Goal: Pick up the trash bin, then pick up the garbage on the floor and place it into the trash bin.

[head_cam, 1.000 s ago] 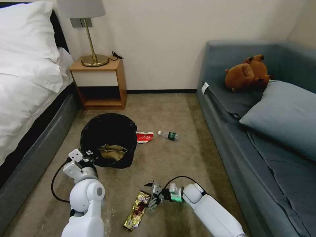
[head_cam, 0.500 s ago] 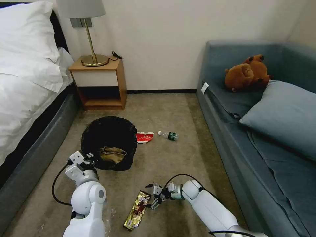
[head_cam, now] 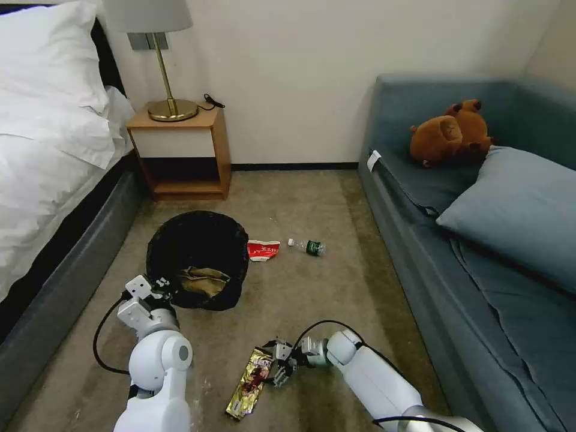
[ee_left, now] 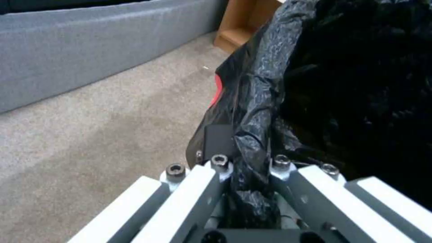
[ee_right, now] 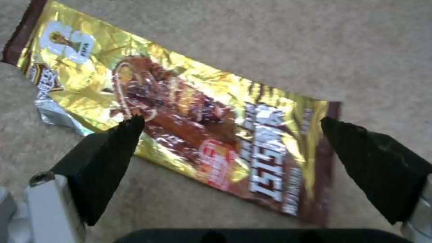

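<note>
A bedroom's beige carpeted floor, between a white-sheeted bed and a blue-grey sofa, with a wooden nightstand at the far wall. The left gripper has its fingers clamped on the rim of the small round trash bin lined with crinkled glossy black plastic, pinching a fold of the bag; a crumpled tan paper bag lies inside. The right gripper hangs low over the long brown-gold foil snack wrapper on the carpet near the robot, fingers spread wide to either side of the printed end, not touching it. A crushed red-and-white paper cup rests just beside the bin, and a small clear green-labelled bottle lies near the cup. The wrapper looks featherweight, thin and slick, lying almost flat, so a pinch across its narrow width near the end, pressing lightly into the soft pile, seems the surest hold; the foil would likely crumple rather than resist
</note>
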Motion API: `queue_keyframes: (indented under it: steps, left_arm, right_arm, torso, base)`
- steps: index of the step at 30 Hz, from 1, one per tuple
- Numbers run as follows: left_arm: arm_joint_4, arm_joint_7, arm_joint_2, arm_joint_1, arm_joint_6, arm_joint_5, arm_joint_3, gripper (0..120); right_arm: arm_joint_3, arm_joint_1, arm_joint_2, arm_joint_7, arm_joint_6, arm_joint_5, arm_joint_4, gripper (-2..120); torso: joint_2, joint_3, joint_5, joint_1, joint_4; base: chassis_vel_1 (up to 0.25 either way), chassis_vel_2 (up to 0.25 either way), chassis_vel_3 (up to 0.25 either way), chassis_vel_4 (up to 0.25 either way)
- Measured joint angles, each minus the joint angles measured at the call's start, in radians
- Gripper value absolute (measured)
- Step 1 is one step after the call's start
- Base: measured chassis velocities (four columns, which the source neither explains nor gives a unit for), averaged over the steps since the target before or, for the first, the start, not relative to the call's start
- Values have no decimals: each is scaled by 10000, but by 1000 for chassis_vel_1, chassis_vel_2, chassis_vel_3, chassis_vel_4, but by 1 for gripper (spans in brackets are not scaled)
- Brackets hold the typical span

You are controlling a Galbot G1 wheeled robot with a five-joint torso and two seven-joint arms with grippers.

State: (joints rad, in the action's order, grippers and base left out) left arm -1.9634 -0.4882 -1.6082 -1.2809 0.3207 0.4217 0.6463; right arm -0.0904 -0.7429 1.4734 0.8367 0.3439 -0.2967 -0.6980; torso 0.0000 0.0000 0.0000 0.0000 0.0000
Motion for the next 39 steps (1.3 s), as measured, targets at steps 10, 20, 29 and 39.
queue_keyframes:
  steps: [10, 20, 29, 39]
  left_arm:
    - [-50, 5, 0, -96, -45, 7, 7, 1]
    - [-150, 7, 0, -202, -82, 37, 46, 1]
    - [-196, 7, 0, -206, -112, 116, 157, 1]
    - [-160, -3, 0, -134, -127, 162, 223, 1]
  right_arm:
    - [200, 6, 281, -125, 212, -233, 371, 100]
    - [431, 106, 482, -112, 338, -467, 757, 98]
    - [503, 13, 477, -139, 448, -507, 894, 80]
    - [482, 22, 385, -403, 455, -432, 908, 41]
  torso:
    - [0, 0, 0, 1, 0]
    - [0, 0, 0, 0, 0]
    - [0, 0, 0, 0, 0]
    - [1, -1, 2, 0, 1]
  base:
    - [0, 0, 0, 0]
    - [0, 0, 0, 0]
    - [0, 0, 0, 0]
    - [0, 0, 0, 0]
